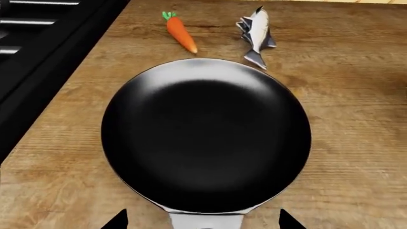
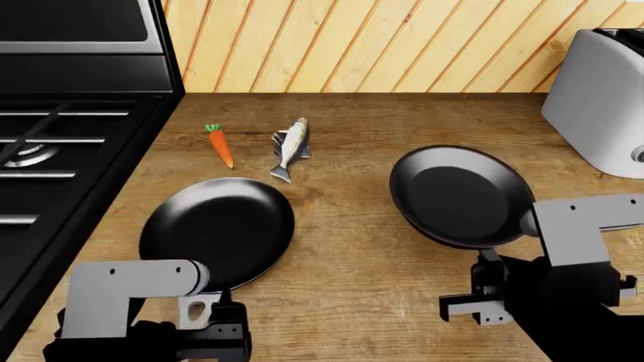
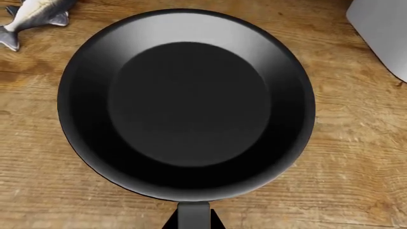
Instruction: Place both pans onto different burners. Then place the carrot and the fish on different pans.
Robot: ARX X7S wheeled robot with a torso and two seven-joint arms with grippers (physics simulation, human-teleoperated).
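Two black pans rest on the wooden counter. The larger pan (image 2: 216, 226) (image 1: 207, 133) lies left, and its silver-grey handle (image 1: 207, 222) runs between the wide-apart fingers of my open left gripper (image 1: 203, 223). The smaller pan (image 2: 458, 194) (image 3: 188, 105) lies right. My right gripper (image 3: 194, 220) is shut on its dark handle (image 3: 194, 212). Beyond the larger pan lie the orange carrot (image 2: 220, 145) (image 1: 181, 33) and, beside it, the silver fish (image 2: 289, 147) (image 1: 256, 33) (image 3: 32, 16). One burner (image 2: 26, 154) shows under the grates at far left.
The black stove (image 2: 60, 181) (image 1: 32, 47) fills the left side, its edge close to the larger pan. A silver toaster (image 2: 599, 98) (image 3: 381, 33) stands at the back right near the smaller pan. A wood-panelled wall (image 2: 382, 45) closes the back.
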